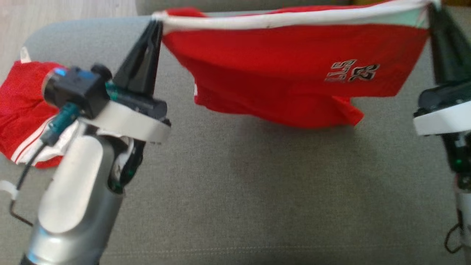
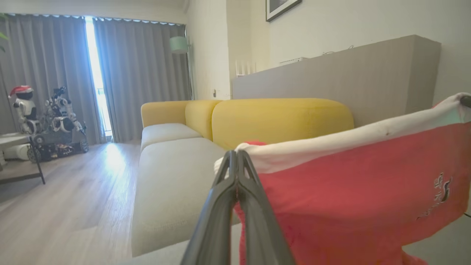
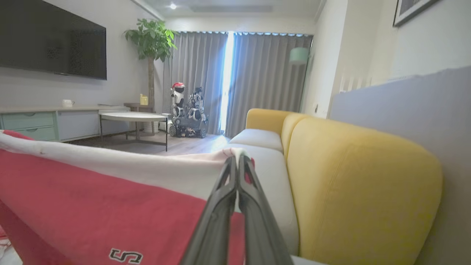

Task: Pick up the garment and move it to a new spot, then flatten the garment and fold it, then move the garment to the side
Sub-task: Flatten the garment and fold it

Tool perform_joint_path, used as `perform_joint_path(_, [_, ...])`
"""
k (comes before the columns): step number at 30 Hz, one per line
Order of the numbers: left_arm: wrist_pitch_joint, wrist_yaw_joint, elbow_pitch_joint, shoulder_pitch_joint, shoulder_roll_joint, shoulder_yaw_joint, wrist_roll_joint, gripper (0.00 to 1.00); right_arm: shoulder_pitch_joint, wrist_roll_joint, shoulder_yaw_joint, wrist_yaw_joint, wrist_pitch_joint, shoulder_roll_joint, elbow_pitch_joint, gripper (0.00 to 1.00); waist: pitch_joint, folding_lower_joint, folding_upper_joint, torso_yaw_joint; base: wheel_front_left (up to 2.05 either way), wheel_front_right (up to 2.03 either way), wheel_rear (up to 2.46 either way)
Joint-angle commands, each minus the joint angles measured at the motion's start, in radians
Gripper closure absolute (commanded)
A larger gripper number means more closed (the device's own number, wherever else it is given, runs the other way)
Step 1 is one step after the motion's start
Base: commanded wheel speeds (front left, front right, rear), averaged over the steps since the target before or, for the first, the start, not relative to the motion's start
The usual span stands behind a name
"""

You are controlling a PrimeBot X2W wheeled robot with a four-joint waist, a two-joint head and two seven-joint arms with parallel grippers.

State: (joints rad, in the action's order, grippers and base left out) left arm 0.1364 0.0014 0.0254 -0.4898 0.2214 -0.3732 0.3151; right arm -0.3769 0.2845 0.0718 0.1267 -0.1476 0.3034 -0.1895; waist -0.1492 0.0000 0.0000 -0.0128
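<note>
I see my left end effector (image 1: 157,24), upper left, and right end effector (image 1: 431,9), upper right, each pinching the red white-banded fabric shorts (image 1: 287,70), stretched between them.

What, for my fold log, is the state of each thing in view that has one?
red fabric garment with white band: lifted, stretched between both grippers, lower part hanging slack over the grey sofa seat.
left gripper: jaws shut on one end of the band.
right gripper: jaws shut on the other end.
second red garment with white stripes: lying crumpled on the seat.
</note>
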Motion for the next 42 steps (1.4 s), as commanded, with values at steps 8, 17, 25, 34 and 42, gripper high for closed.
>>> perform_joint_path(8, [-0.077,0.021,-0.158,-0.088,0.066,0.053,-0.017,1.0,0.021,-0.014,-0.036,0.004,-0.08,-0.001,-0.151,1.0,0.033,0.0,0.0,0.004,0.0,0.0,0.0])
perform_joint_path(17, [-0.101,0.017,-0.134,-0.19,0.083,0.085,-0.002,1.0,-0.158,0.071,-0.013,0.004,-0.073,-0.004,-0.051,1.0,-0.06,0.0,0.0,0.034,0.0,0.0,0.0])
perform_joint_path(25, [-0.089,-0.045,0.09,-0.508,0.043,0.092,0.032,1.0,-0.579,0.167,0.088,0.004,-0.014,0.011,0.235,1.0,-0.188,0.0,0.0,0.047,0.0,0.0,0.0])
perform_joint_path(34, [0.083,-0.079,0.537,-0.849,-0.038,0.052,-0.019,1.0,-0.956,0.155,0.201,0.004,0.228,-0.029,0.668,1.0,-0.217,0.0,0.0,0.034,0.0,0.0,0.0])
perform_joint_path(42, [0.122,-0.088,0.838,-0.851,-0.098,0.017,-0.041,1.0,-0.981,0.19,0.323,0.004,0.248,-0.125,0.99,1.0,-0.242,0.0,0.0,0.033,0.0,0.0,0.0])
